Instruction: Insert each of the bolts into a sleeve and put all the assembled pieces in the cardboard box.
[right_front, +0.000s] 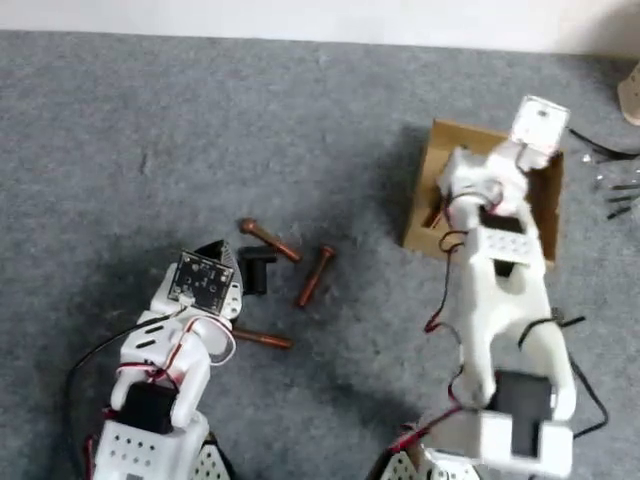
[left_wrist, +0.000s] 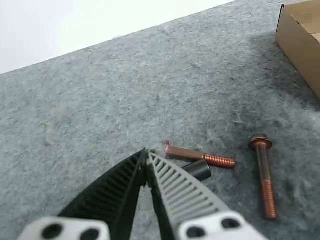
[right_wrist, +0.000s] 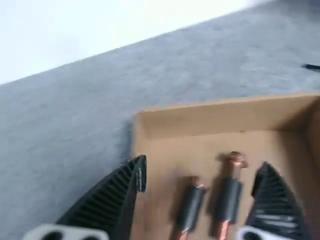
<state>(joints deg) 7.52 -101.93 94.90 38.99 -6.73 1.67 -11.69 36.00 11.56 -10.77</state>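
My left gripper (left_wrist: 146, 156) is shut with nothing in it, low over the grey carpet. A black sleeve (left_wrist: 199, 170) lies just beside one of its fingers (left_wrist: 175, 187). A copper bolt (left_wrist: 197, 156) lies right behind the sleeve, and a second bolt (left_wrist: 264, 175) lies further off. In the high view a third bolt (right_front: 262, 339) lies beside the left arm. My right gripper (right_wrist: 202, 175) hangs open over the cardboard box (right_wrist: 210, 117). Two bolts in sleeves (right_wrist: 190, 207) (right_wrist: 229, 197) lie side by side in the box below it.
The box (right_front: 428, 195) stands at the back right, with the right arm (right_front: 500, 260) stretched over it. Small dark parts and wires (right_front: 615, 190) lie at the far right edge. Open carpet (right_front: 150, 130) stretches across the back left.
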